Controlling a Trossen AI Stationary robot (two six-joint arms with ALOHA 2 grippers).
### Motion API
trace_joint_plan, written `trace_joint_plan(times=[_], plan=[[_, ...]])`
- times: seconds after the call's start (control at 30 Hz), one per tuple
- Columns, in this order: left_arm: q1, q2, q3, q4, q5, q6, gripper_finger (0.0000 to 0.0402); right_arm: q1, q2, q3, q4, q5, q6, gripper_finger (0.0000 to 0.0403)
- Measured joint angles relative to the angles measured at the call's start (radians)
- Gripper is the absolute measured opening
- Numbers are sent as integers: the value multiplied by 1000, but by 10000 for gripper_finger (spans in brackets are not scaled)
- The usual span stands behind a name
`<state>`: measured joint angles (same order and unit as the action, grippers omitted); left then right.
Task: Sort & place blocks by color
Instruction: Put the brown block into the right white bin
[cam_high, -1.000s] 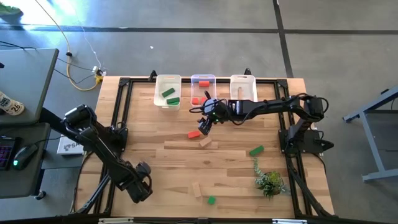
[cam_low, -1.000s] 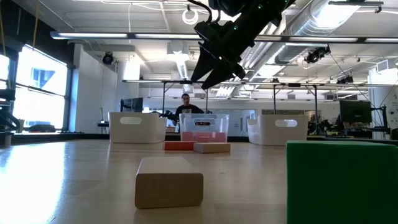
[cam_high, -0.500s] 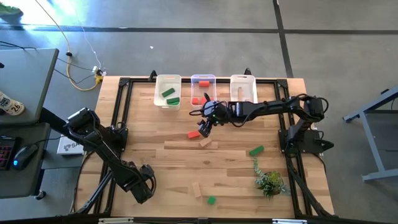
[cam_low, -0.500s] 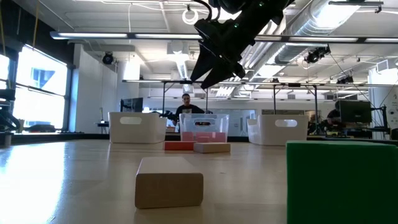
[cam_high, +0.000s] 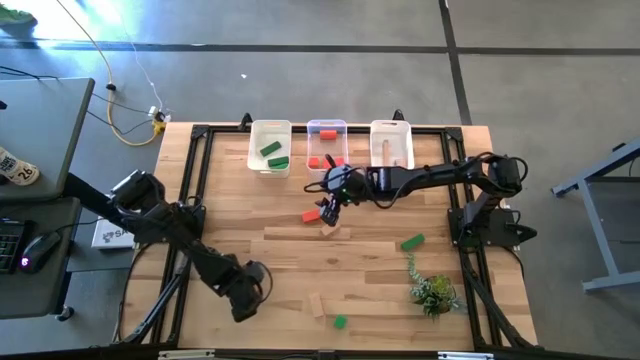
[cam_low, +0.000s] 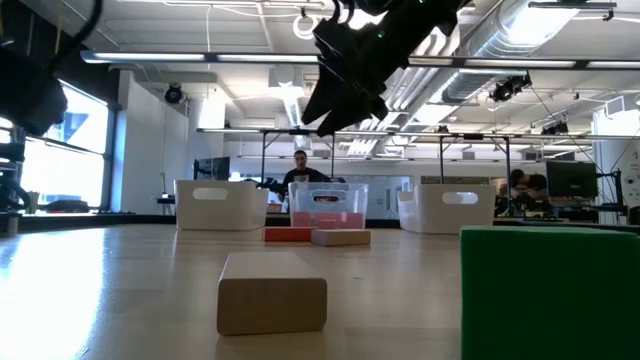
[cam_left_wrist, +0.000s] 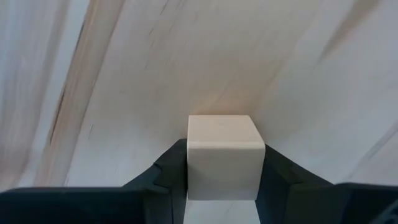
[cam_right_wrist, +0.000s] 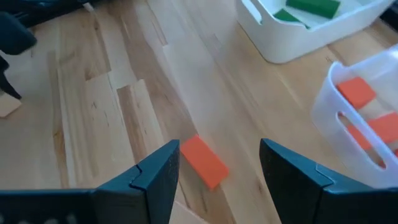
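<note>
**Wood cube gripped on the left, right hand spread above a red bar**

Pale wood fills the left wrist view: the left hand (cam_left_wrist: 222, 180) is clamped on a natural wood cube (cam_left_wrist: 222, 152), 1 dark finger (cam_left_wrist: 171, 171) pressed to each side, above the plank table (cam_high: 260, 255). From overhead, that left hand (cam_high: 247, 290) sits toward the table's near left part.

The right hand (cam_high: 328, 205) reaches in near the table's middle, its fingers (cam_right_wrist: 158, 171) spread apart and holding nothing, directly over a red bar (cam_right_wrist: 204, 161) lying on the table, with a wood block (cam_high: 330, 230) just beside the bar.

3 bins line the far edge. The left bin (cam_high: 253, 150) holds 2 green blocks (cam_high: 271, 149), the middle bin (cam_high: 327, 126) holds red blocks (cam_high: 316, 162), and the right bin (cam_high: 375, 130) holds a wood bar (cam_high: 388, 150).

Loose on the table lie a green bar (cam_high: 411, 241), a wood bar (cam_high: 317, 305) and a small green block (cam_high: 340, 322) near the front edge. A small green plant (cam_high: 433, 292) stands at the right.
</note>
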<state>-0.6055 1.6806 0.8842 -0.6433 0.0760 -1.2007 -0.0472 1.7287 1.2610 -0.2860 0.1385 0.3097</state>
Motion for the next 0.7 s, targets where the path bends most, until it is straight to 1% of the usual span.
trace_joint_plan(times=[0.3, 0.47, 0.7], plan=[[135, 2, -1, 139, 1, 219, 108, 26, -3, 0, 13, -15, -130, 209], [213, 2, -1, 231, 79, 329, 110, 54, -54, 0, -12, -4, -194, 209], [324, 2, -1, 360, 190, 445, 110, 91, -180, 0, -97, 95, -195, 209]])
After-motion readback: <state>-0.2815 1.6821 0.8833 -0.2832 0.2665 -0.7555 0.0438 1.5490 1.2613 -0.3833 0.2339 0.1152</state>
